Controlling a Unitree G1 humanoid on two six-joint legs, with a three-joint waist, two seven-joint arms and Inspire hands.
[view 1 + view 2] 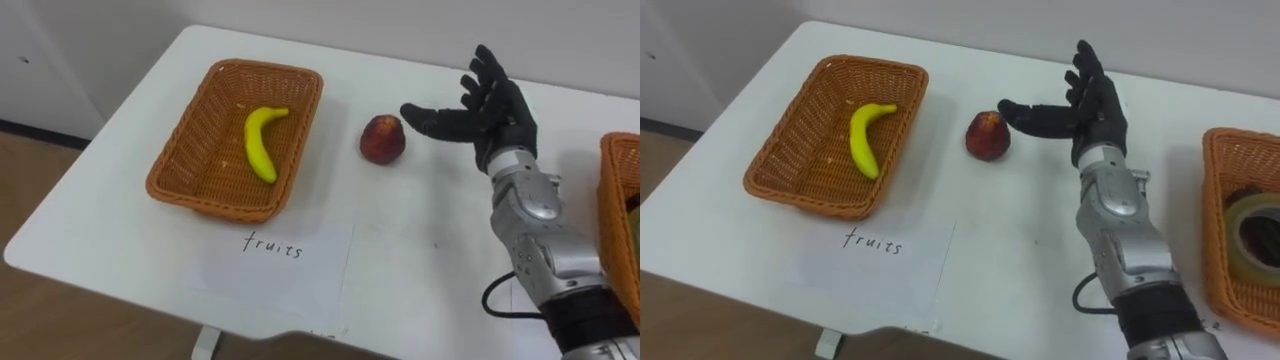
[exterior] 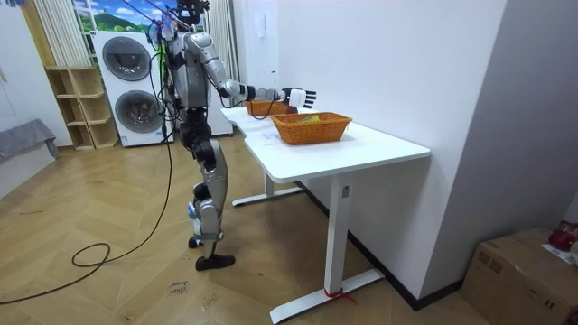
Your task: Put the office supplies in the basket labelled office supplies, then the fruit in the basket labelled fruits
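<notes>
1 right hand (image 1: 505, 115) — fingers (image 1: 488, 70) spread wide — just beside the apple (image 1: 383, 138).

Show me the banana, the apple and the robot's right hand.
banana (image 1: 260, 140), left eye view, middle of its curve
apple (image 1: 383, 138), left eye view, centre of its red skin
right hand (image 1: 505, 112), left eye view, back of the hand

The banana (image 1: 261, 141) is plain yellow. Its basket (image 1: 214, 205) is orange-brown with a woven wicker pattern. The apple (image 1: 383, 138) is mottled deep red. The desk (image 1: 420, 250) and paper (image 1: 275, 268) are white, the paper lettered in black. The right hand (image 1: 505, 115) has black fingers (image 1: 430, 118).
</notes>
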